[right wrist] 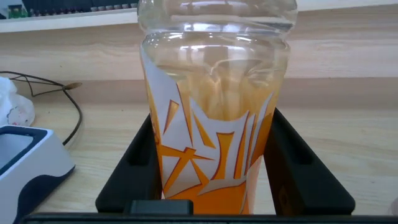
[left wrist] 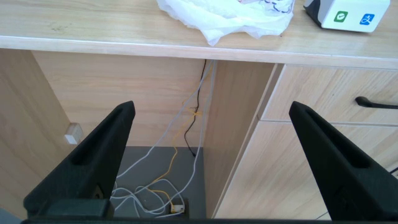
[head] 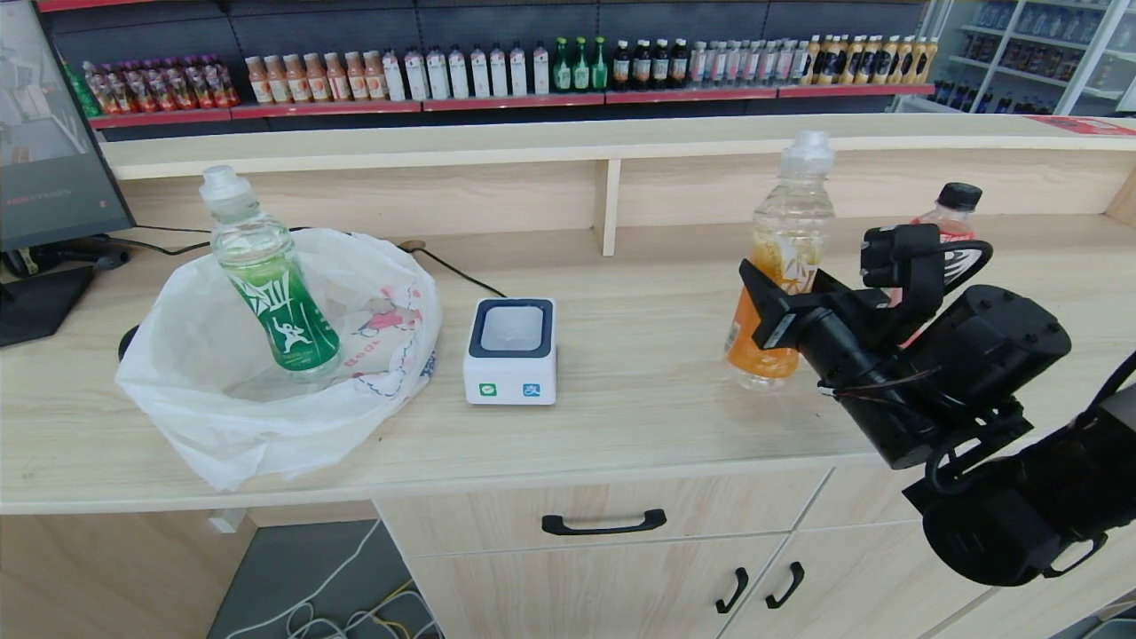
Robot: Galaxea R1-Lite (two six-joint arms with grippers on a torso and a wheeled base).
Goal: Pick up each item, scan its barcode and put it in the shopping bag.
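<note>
Gripping the orange bottle (head: 785,240), the right hand (head: 769,300) has its two black fingers (right wrist: 298,168) set against opposite sides of the label, i.e. clamped on it low down w/ the clear neck and white cap above. The bottle is held slightly tilted over the bench (head: 639,417), right of centre, its base just clear of the wood. Just behind the right arm stands a second bottle w/ a black cap (head: 957,197), farther back on the bench (most of its body is hidden by the arm).

At bench centre sits the white scanner (head: 511,351), dark window facing up, btwn the orange bottle and the shopping bag (head: 204,390). The bag lies slumped open on the left part of the bench, its right edge just beside the scanner. Inside it stands the green bottle (head: 275,284), tilted so its pale cap leans left and far.

The left hand (left wrist: 211,109) hangs just in front of the bench's front edge, near the open knee space where cables run down to the floor; its fingers (left wrist: 99,155) are wide apart w/ nothing btwn them. From there the bag's lower edge and a corner of the scanner show up on the benchtop.

A dark monitor (head: 44,133) stands at the far left end of the bench. Beyond the bench's raised back, a red-edged shelf (head: 497,102) carries a long row of drink bottles.
</note>
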